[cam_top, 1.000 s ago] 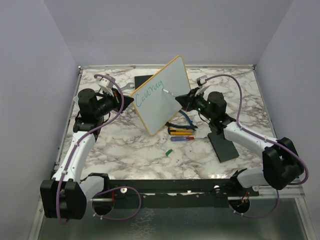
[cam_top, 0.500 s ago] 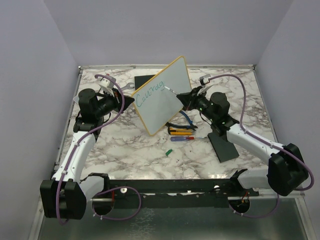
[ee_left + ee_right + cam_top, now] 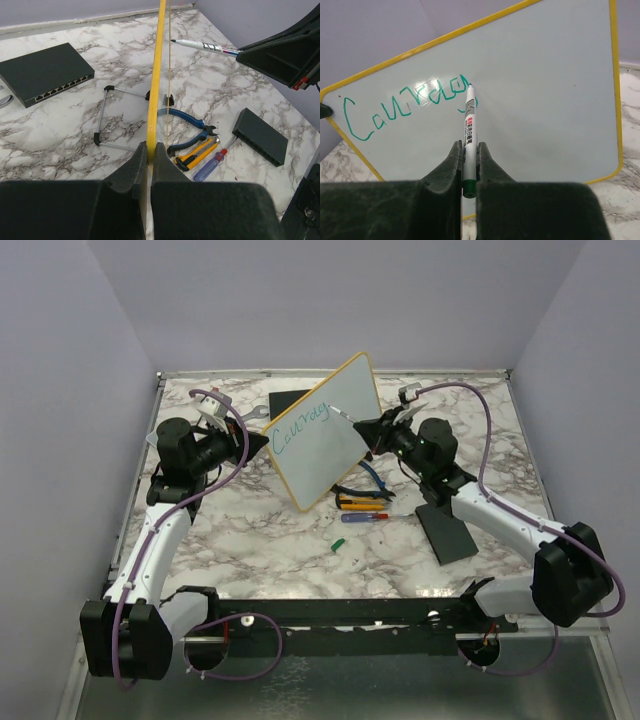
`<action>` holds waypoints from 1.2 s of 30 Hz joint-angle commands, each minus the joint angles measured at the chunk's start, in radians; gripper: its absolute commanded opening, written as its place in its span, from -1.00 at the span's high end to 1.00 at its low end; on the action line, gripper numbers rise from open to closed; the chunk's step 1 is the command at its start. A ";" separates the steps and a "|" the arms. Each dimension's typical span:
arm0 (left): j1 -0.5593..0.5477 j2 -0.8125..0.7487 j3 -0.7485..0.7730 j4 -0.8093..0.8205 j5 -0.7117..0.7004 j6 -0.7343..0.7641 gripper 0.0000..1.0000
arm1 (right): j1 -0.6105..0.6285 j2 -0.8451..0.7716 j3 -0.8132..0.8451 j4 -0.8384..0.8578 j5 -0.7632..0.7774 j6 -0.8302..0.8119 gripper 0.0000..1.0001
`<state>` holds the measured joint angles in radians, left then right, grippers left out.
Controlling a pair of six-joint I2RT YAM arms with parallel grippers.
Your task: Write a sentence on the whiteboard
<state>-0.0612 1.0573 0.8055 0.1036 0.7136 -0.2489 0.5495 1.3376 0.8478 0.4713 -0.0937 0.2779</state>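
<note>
Whiteboard (image 3: 322, 445) stands tilted on edge mid-counter (image 3: 260, 540), its yellow rim pinched by the left claw (image 3: 150, 150); the right claw (image 3: 468, 150) pinches a marker (image 3: 469, 120), tip at the board. The sentence (image 3: 405, 107) reads only "Courag" in teal, so I judge under 1 word done and most writing left. The marker's label is too small to read.

2 white arms (image 3: 150, 550) with black joints (image 3: 178, 440), purple cables (image 3: 450, 386) looping outside.
</note>
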 commanded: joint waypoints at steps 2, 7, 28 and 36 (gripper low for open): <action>0.001 -0.021 -0.011 0.028 0.017 0.020 1.00 | -0.007 0.028 0.043 0.018 0.016 -0.023 0.99; 0.001 -0.020 -0.010 0.027 0.017 0.020 1.00 | -0.008 0.046 0.050 0.027 0.020 -0.021 0.99; 0.000 -0.020 -0.009 0.027 0.018 0.022 1.00 | -0.018 0.065 0.080 0.036 0.074 -0.035 0.99; 0.000 -0.019 -0.010 0.027 0.020 0.021 1.00 | -0.017 0.075 0.082 0.050 -0.015 -0.049 0.99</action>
<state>-0.0612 1.0565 0.8051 0.1036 0.7139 -0.2493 0.5350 1.3960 0.9081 0.4881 -0.0540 0.2523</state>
